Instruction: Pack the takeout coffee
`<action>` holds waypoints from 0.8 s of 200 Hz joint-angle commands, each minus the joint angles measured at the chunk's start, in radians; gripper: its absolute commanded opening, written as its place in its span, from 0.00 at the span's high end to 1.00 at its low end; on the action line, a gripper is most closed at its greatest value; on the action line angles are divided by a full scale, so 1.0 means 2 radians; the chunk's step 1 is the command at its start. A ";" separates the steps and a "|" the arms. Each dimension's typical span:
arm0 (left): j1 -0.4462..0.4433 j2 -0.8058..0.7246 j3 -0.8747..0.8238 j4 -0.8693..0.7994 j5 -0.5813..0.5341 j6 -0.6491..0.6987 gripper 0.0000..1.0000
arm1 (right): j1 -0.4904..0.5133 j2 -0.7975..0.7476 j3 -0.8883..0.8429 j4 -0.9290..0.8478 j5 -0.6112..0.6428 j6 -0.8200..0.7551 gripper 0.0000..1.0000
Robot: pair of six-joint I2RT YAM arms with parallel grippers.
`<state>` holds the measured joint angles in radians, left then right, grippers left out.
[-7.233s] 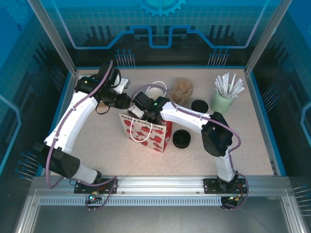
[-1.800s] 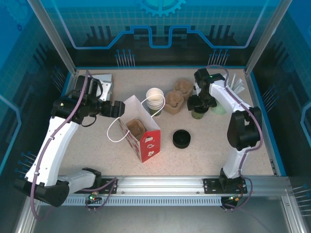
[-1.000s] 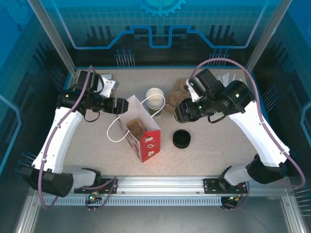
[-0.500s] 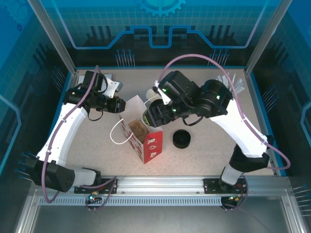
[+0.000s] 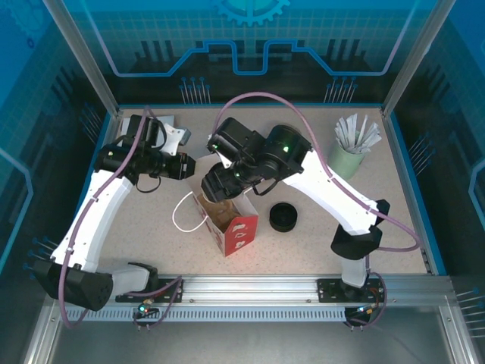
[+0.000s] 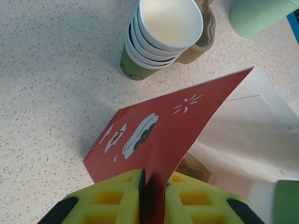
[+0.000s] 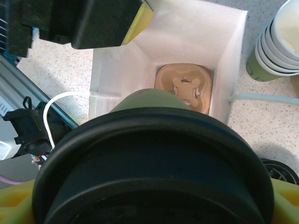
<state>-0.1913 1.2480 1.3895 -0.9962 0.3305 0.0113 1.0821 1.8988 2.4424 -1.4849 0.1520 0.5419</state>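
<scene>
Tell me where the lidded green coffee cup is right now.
Right wrist view: the coffee cup is gripped in the right tool, above the open gift bag and the brown carrier at its bottom, with the stacked cups to the upper right.

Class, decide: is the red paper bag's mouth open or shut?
Open: the bag shows its white inside and the brown carrier at its bottom.

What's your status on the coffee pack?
Left claw pinching bag wall. Right claw holds lidded cup over the open bag mouth, not yet in. Carrier on bag floor beneath.
</scene>
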 commanded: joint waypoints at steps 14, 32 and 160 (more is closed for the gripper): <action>-0.008 -0.007 -0.001 0.002 0.002 -0.019 0.81 | 0.013 0.025 0.002 -0.023 -0.004 -0.005 0.20; -0.009 -0.007 -0.001 0.002 -0.001 -0.021 0.80 | 0.015 0.030 -0.009 -0.025 -0.004 -0.003 0.20; -0.012 -0.013 -0.011 0.000 -0.005 -0.024 0.80 | 0.014 0.055 -0.055 -0.022 -0.019 -0.007 0.20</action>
<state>-0.2108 1.2480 1.3872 -0.9962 0.3267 -0.0280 1.0996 1.9881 2.3371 -1.5024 0.1482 0.5346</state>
